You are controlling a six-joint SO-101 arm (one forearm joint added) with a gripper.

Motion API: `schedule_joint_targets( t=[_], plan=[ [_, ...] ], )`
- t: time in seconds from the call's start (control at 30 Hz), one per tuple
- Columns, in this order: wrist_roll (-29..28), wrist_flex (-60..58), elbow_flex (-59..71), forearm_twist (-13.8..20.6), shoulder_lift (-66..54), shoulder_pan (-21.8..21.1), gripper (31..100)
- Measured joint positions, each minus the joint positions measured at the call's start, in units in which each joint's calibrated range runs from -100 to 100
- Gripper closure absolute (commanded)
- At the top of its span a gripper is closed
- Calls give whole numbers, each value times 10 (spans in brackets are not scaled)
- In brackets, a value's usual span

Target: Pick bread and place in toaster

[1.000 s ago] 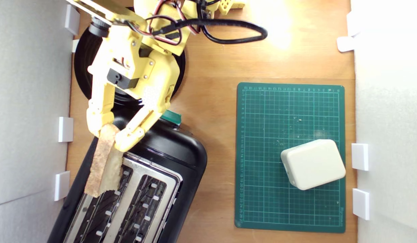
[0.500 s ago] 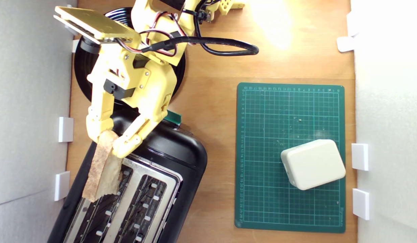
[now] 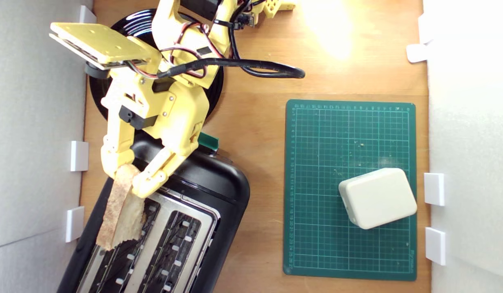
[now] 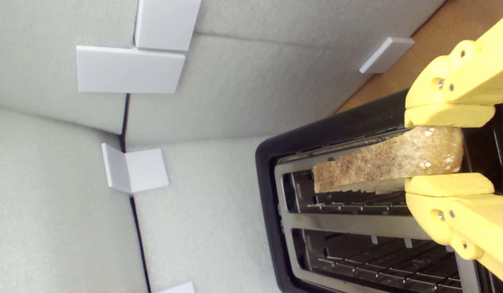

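My yellow gripper (image 3: 127,179) is shut on one end of the bread (image 3: 120,211), a thin brown-crusted slice held edge-up. The slice hangs over the black toaster (image 3: 219,195) at the exterior view's lower left, above the slot nearer the left wall. In the wrist view the bread (image 4: 381,160) sticks out from between the two fingers (image 4: 449,185) of the gripper (image 4: 449,150), along the outer slot of the toaster (image 4: 267,187). The second slot lies empty beside it. A green lever knob (image 3: 207,141) shows at the toaster's near end.
A round black plate (image 3: 99,95) lies under the arm at the upper left. A green cutting mat (image 3: 349,142) with an off-white plastic box (image 3: 377,198) on it is at the exterior view's right. White foam walls with white clips (image 3: 79,156) stand close on both sides.
The gripper and the bread have shifted toward the exterior view's left and slightly down, bringing the slice further over the outer slot. The grip has not changed.
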Motion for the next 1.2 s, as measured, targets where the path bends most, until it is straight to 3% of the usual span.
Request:
schedule_joint_targets(
  t=[0.5, 1.2],
  plan=[
    [-21, 73, -91, 1, 57, -10, 799],
    [-33, 77, -107, -12, 97, -13, 791]
  ],
)
